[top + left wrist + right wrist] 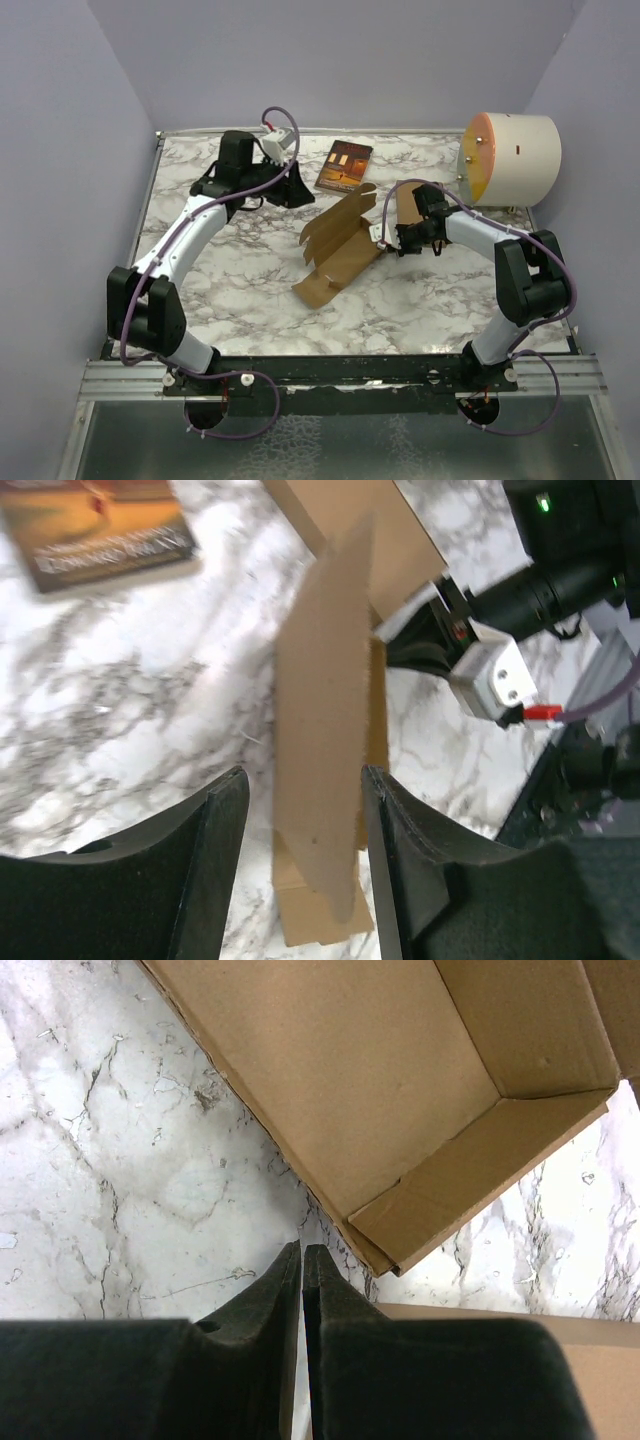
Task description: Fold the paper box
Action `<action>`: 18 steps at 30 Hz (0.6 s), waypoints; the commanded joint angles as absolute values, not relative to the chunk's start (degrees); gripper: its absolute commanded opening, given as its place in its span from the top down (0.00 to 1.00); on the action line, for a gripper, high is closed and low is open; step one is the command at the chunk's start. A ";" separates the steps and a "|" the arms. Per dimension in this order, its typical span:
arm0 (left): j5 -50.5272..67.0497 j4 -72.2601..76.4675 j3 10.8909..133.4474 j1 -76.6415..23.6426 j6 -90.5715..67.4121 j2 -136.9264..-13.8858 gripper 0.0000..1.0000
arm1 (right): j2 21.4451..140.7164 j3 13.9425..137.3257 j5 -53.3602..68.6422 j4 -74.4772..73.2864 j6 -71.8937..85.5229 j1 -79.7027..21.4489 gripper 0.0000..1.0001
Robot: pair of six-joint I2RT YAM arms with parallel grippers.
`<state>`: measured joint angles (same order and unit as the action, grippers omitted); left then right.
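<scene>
Box: paper box lies mid-table on marble table, part-opened, flaps up, betw. the two arms.
L gripper: fingers about half open, holding nothing; a raised box flap shows beyond the gap.
R gripper: fingers pressed together, nothing betw. them, tips just beside a box corner.
Book: flat, behind box, near it.
</scene>
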<state>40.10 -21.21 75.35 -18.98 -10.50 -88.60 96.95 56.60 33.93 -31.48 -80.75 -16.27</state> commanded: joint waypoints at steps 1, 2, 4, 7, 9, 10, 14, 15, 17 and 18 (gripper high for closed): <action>30.53 -10.62 71.90 -14.41 -16.81 -82.48 0.51 | 96.35 56.10 34.82 -31.71 -80.24 -16.26 0.93; 27.45 -9.76 70.88 -13.80 -17.18 -81.70 0.53 | 96.30 56.08 34.93 -31.73 -80.24 -16.26 0.93; 24.48 -8.38 69.55 -13.37 -17.87 -82.46 0.66 | 96.19 55.97 34.99 -31.60 -80.29 -16.26 0.93; 28.36 -7.42 69.69 -13.55 -20.07 -88.23 0.87 | 96.05 55.81 35.24 -31.76 -80.54 -16.26 0.93; 32.17 -6.06 69.62 -14.66 -21.17 -92.76 0.90 | 96.05 55.76 35.54 -31.86 -80.75 -16.26 0.93; 32.76 -5.20 69.59 -15.51 -21.55 -95.02 0.91 | 96.10 55.73 35.67 -32.07 -81.03 -16.26 0.93; 35.54 -2.75 71.68 -19.11 -22.41 -103.99 0.91 | 96.07 55.59 36.43 -33.97 -83.26 -16.28 0.93; 35.79 -2.68 72.71 -19.97 -22.34 -105.91 0.91 | 95.93 55.48 36.60 -34.35 -83.80 -16.26 0.94; 36.79 -2.11 74.42 -21.27 -22.64 -109.05 0.91 | 96.09 55.37 36.59 -34.55 -84.24 -16.26 0.96; 37.47 -1.65 75.13 -21.82 -22.84 -110.37 0.91 | 96.27 55.44 36.59 -34.59 -84.16 -16.26 0.96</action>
